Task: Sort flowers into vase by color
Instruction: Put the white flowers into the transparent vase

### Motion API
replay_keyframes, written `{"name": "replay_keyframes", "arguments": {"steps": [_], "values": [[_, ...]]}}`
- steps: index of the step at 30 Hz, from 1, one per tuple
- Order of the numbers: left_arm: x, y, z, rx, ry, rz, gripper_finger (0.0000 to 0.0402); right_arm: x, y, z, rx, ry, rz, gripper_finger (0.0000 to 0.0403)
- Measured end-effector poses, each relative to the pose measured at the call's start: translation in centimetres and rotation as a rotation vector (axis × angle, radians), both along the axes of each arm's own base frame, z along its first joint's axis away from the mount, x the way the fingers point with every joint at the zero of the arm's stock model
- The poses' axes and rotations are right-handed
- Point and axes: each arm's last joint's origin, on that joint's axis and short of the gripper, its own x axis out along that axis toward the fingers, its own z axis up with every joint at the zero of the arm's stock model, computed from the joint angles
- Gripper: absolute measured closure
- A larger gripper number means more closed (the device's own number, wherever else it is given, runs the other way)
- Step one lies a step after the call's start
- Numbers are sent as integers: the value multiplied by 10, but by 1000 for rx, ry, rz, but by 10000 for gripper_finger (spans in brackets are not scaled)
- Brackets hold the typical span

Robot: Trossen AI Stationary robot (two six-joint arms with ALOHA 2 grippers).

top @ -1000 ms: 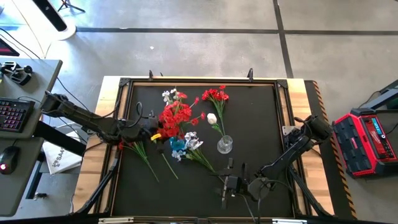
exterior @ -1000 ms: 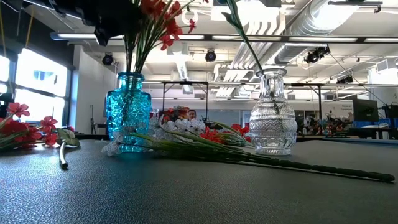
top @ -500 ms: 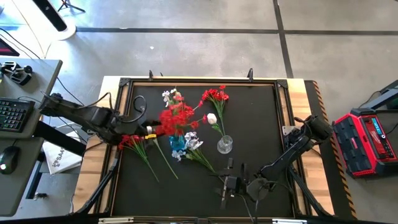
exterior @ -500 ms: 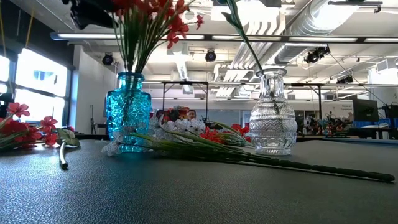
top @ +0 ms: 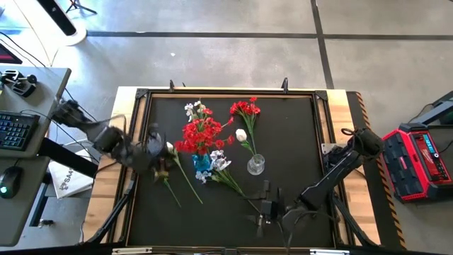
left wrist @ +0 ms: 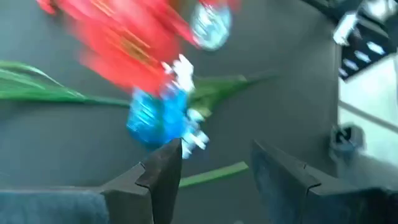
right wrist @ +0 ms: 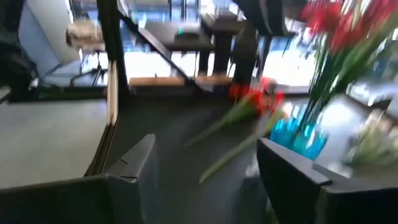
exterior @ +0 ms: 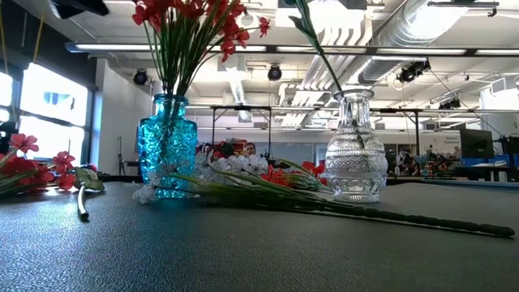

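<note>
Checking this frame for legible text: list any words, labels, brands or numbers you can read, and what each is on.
None can be read.
White sheet beside the table's left edge: dark print, too small to read.
Red case on the floor to the right: no lettering can be made out.
Keyboard on the left desk: key legends too small.

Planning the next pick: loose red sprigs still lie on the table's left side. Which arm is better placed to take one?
Probably the left. Its claw is open and empty, close to the loose red sprig lying left of the blue vase. The right claw sits at the near edge, across the table.
</note>
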Motion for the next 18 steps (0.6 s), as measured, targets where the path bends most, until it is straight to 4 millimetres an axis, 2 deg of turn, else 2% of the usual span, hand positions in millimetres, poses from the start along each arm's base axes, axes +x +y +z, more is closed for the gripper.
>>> {"name": "replay_keyframes", "arguments": {"steps": [4,9,13,18], "values": [[2,-39,-16,-1,35,-35,232,10,-9,-24,139,136,24,155],[0,-91,-45,23,45,-62,234,34,-19,-61,196,273,64,144],[-3,-123,-74,44,62,-30,234,61,-29,-74,167,305,-28,144],[-5,-147,-109,91,77,33,234,83,-45,-85,146,424,-214,144]]}}
